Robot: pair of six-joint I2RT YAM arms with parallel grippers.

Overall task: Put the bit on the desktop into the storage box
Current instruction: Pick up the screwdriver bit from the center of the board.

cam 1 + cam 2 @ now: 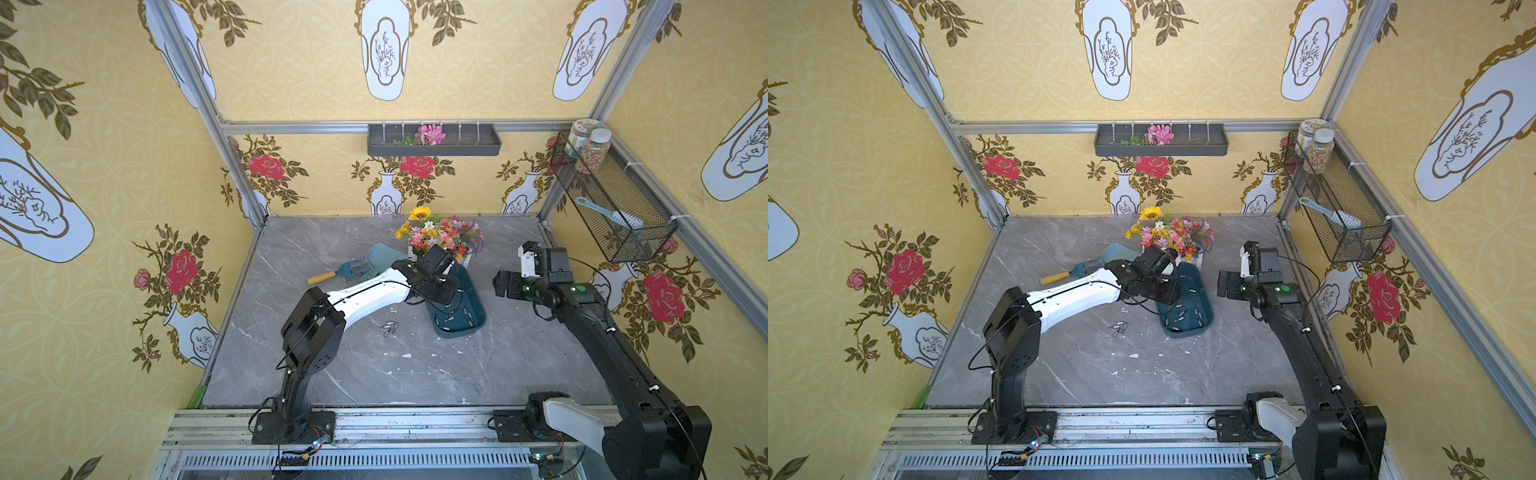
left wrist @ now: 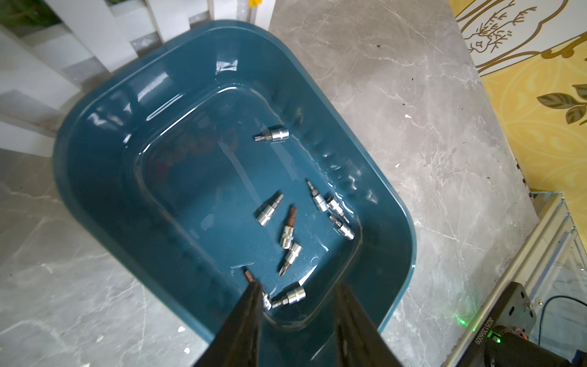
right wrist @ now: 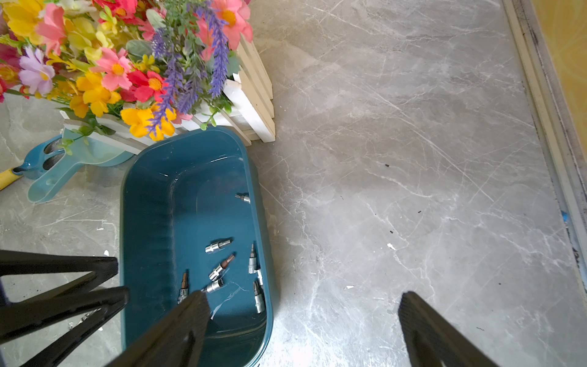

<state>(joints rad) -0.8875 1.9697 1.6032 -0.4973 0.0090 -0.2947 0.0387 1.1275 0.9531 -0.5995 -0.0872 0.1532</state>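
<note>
The left claw (image 2: 297,286) hangs open over the box (image 2: 95,165), a bit (image 2: 247,275) beside one finger. The right claw (image 3: 303,298) gapes above the bench (image 3: 413,159), right of the box.

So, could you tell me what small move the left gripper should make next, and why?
Probably lift the left gripper clear of the dark teal plastic storage box: its jaws stand apart, and small silver bits lie on the grey marble desktop.
</note>
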